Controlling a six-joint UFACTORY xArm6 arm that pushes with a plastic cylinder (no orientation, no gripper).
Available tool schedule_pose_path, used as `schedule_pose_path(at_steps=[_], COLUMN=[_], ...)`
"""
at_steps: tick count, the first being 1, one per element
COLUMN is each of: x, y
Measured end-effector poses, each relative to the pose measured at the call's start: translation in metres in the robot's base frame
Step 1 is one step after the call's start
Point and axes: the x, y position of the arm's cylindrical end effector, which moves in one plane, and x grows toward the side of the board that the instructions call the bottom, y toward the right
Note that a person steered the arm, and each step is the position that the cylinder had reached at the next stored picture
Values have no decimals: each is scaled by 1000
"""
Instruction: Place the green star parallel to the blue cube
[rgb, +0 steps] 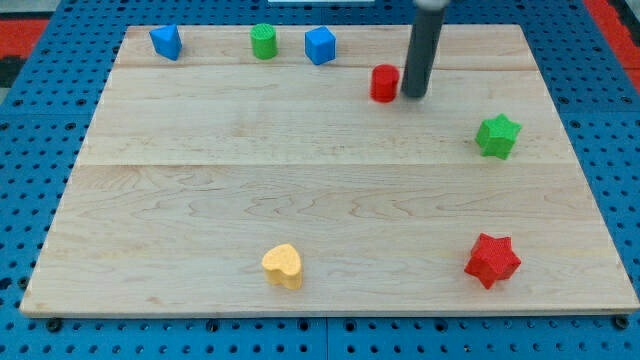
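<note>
Starting at the view's left, the wooden board (200, 200) is lying on a blue pegboard table (30, 120), with its left edge slanting outward toward the view's bottom. A blue block (166, 41), which I am reading as a wedge or prism though its shape is hard to make out, is sitting near the top left corner. Next along the top edge, a green cylinder (263, 41) is standing, and the blue cube (320, 45) is resting just beside it, apart from it. Lower down, a yellow heart (283, 266) is sitting near the bottom edge, with bare wood all around it.

Moving right, a red cylinder (384, 83) is standing below the top edge, and my tip (414, 96) is resting just to its right, very close or touching; I cannot tell which. The rod is coming down nearly upright from the view's top. There are no fingers on this rig, so nothing is being gripped.

Further right, the green star (497, 136) is sitting near the right edge, well apart from my tip and lower than the blue cube, with open wood stretching to its left. A red star (492, 260) is lying near the bottom right corner.
</note>
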Motion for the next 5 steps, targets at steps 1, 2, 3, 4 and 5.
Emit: schedule_pose_path(at_steps=[1,2,3,4,5], x=[83,75,19,-55,-98], y=[12,119,136,129,97])
